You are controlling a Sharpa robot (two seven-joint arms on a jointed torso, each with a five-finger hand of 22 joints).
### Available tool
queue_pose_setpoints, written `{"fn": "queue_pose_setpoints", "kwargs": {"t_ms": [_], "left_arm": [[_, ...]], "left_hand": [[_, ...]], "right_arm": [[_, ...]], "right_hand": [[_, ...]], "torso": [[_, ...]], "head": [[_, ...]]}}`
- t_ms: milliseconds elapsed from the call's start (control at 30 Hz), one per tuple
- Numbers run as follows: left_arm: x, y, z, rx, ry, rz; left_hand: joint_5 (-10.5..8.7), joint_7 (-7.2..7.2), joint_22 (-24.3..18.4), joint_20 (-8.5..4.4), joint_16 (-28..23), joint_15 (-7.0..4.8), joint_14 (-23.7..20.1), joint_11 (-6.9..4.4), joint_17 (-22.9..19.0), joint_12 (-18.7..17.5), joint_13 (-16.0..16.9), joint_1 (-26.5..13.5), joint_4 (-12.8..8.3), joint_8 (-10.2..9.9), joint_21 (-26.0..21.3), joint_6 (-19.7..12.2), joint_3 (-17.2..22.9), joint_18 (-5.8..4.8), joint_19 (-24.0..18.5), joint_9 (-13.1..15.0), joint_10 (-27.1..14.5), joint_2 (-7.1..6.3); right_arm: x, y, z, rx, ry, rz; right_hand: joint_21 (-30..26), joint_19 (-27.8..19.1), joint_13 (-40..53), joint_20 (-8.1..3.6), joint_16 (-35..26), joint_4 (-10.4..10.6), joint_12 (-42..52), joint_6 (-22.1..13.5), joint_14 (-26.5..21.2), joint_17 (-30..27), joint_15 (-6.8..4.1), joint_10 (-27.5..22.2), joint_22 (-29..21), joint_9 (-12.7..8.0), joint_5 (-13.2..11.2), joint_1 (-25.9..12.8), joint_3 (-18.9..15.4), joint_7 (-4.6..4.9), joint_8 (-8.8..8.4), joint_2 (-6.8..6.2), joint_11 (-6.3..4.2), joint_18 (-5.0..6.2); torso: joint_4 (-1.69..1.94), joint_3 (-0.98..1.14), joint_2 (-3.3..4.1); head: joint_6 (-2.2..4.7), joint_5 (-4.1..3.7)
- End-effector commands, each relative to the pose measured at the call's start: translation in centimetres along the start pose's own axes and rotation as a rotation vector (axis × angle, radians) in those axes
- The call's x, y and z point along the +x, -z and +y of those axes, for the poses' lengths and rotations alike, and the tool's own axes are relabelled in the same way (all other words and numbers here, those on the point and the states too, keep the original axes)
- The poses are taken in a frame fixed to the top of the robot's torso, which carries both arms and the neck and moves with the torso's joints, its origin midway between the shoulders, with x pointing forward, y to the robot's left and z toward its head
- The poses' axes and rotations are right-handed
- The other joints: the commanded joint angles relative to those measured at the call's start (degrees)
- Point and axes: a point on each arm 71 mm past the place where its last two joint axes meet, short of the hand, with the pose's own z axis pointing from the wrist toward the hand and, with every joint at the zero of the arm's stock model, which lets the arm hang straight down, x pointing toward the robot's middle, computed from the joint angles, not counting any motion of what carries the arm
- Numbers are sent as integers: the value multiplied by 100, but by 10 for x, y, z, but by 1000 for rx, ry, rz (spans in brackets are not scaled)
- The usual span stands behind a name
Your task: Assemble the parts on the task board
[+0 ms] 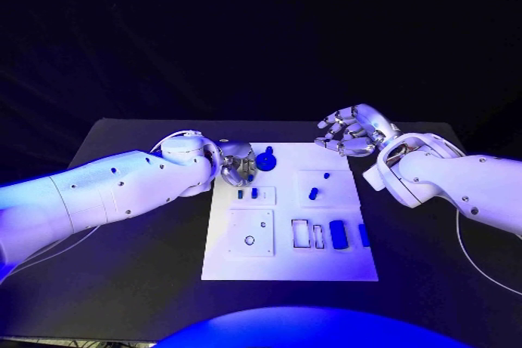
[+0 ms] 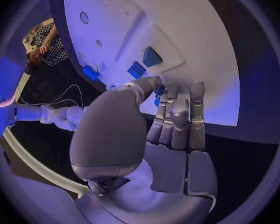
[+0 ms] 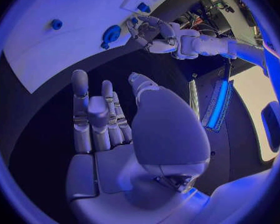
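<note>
A black table [image 1: 130,287] carries the white task board [image 1: 327,269]. The left hand [image 1: 236,167] curls over small blue parts [image 1: 248,193] just below its fingertips; whether it grips one, I cannot tell. A blue disc [image 1: 266,162] sits beside those fingers and could get knocked. The right hand [image 1: 350,130] hovers spread, empty.

Board [image 1: 327,266]: smooth, matt white plate, plastic in look, with shallow recesses. Parts [image 1: 337,234]: smooth blue plastic, slightly glossy. Table [image 1: 142,235]: black, matt, even surface. Arms [image 1: 109,193]: smooth white plastic shells with a soft sheen. Left hand [image 1: 236,167] and right hand [image 1: 350,130]: silver metallic finish, satin, with smooth segmented fingers [image 3: 79,109].
</note>
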Motion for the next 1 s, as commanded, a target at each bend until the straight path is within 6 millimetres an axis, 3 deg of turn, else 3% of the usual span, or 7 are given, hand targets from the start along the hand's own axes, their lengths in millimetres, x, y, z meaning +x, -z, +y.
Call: {"fn": "queue_pose_setpoints", "kwargs": {"t_ms": [33, 167, 400, 1000], "left_arm": [[1, 0, 0, -8, 2, 11], [1, 1, 1, -8, 3, 4], [0, 2, 1, -6, 4, -7], [-3, 8, 1, 24, 11, -49]], "left_hand": [[-24, -1, -6, -10, -7, -1, -32, -3, -7, -25, -1, -21, 30, -27, -23, -43, 14, 15, -16, -8, 57, -12], [-25, -10, -7, -11, -3, -2, -30, -5, -3, -32, 3, -26, 35, -47, -25, -81, 8, 14, -10, -15, 66, -21], [-23, -166, -36, -20, 2, -10, -52, -14, -36, -95, 25, -23, 57, -187, -58, -379, -14, 15, 2, -68, 75, -42], [-19, -278, -3, -36, 50, -34, -8, -44, 33, 32, 139, 40, 21, -156, -28, -364, -47, 4, 58, -66, 95, -18]], "right_arm": [[0, 0, 1, -15, 3, -1], [0, 0, 1, -14, 3, -2], [0, 0, 1, -14, 3, -4], [-1, 1, 0, -12, 4, -5]], "right_hand": [[-29, -42, -28, -12, -34, -8, -43, -9, -39, -10, 14, -11, -8, 2, 27, -1, 24, 39, 38, -45, 21, 46], [-58, -50, -60, -8, -48, -9, -70, -16, -48, -29, 19, -27, -21, 2, 27, -1, 22, 45, 47, -48, 28, 49], [-101, -65, -90, -4, -55, -10, -93, -26, -56, -39, 25, -41, -39, 1, 26, -2, 20, 51, 54, -51, 34, 53], [-114, -70, -104, -2, -58, -10, -104, -31, -60, -41, 29, -47, -44, 1, 26, -3, 18, 54, 57, -52, 37, 54]], "torso": [[0, 0, 3], [2, -1, 2], [0, -2, 3], [-1, -1, 2]], "head": [[-1, 2], [1, 1], [10, 3], [25, -2]]}}
